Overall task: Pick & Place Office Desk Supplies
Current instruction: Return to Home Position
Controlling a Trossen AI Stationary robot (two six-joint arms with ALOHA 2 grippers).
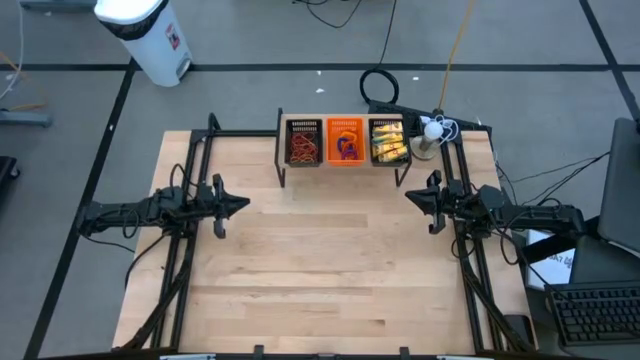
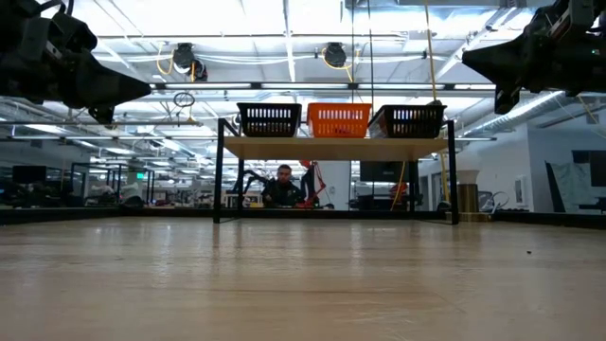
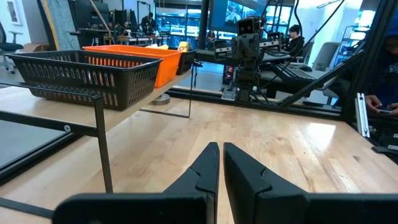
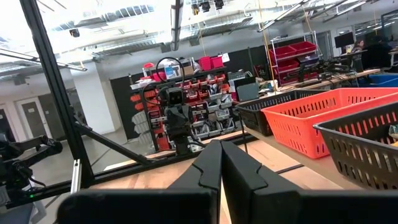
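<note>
Three trays stand side by side on a raised shelf (image 1: 345,166) at the table's far edge. The left black mesh tray (image 1: 303,143) holds red-brown rubber bands. Purple and blue rings lie in the orange tray (image 1: 345,143), and yellow packets in the right black mesh tray (image 1: 389,142). My left gripper (image 1: 243,204) hovers level over the table's left side, shut with nothing in it, its fingertips (image 3: 221,146) all but touching. My right gripper (image 1: 410,196) hovers over the right side, shut and empty (image 4: 220,143), tipped slightly upward. Both are well short of the shelf.
Bare wooden tabletop (image 1: 330,270) spreads between the arms and toward the near edge. Black frame rails (image 1: 190,160) run along both sides. A white round object with cables (image 1: 432,130) sits by the shelf's right end. A person (image 2: 284,185) sits beyond the table.
</note>
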